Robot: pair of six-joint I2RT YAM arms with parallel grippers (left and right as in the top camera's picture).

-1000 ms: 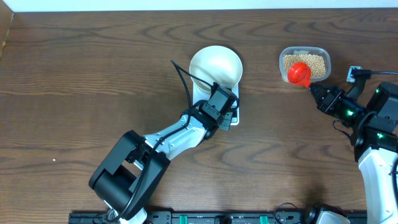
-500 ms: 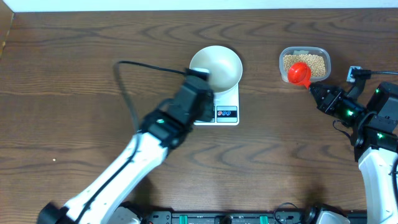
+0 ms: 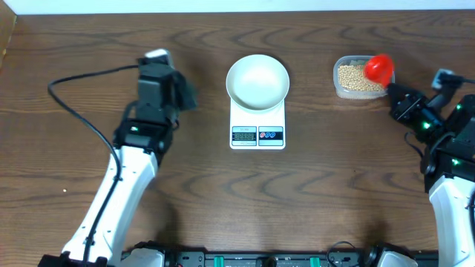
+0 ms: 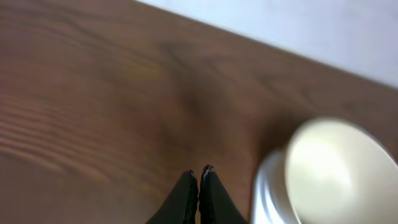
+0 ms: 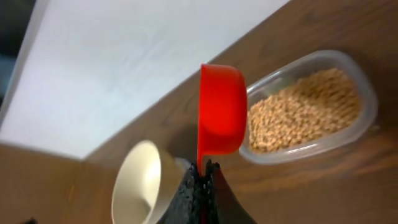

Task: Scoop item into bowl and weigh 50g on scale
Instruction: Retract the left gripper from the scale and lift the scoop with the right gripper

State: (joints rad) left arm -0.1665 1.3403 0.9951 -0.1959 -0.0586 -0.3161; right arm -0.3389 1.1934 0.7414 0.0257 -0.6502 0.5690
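Seen from above, a dark wooden table (image 3: pixel 89 44) holds a white bowl (image 3: pixel 257 80), which sits on a small white scale (image 3: pixel 257 127) near the middle. The bowl looks empty. The scale's display is too small for us to read.

To the right of the bowl, and well apart from it, is a clear plastic tub (image 3: pixel 343 92) of tan beans (image 3: pixel 355 76). The right pincer (image 3: pixel 391 90) is pinching the handle of a red scoop (image 3: pixel 378 67). The scoop's cup hangs over the right end of the tub. From the right wrist view, the pincer's fingertips are pressed on the handle, and the cup is seen from its side, so we cannot tell whether there are any beans in it.

The handle runs diagonally from the pincer up and left to the cup, so the cup already points toward the beans and, past them, toward the bowl. We judge that the scoop first has to drop into the beans just beneath it. It then has to carry its load leftward across bare table to the bowl. The right arm is much the nearer to the tub.

The left pincer (image 4: pixel 199 186) is on the far side of the scale, well left of the bowl. Its fingers are pressed together and it holds nothing. Its own camera is blurred and shows the bowl ahead and to its right.
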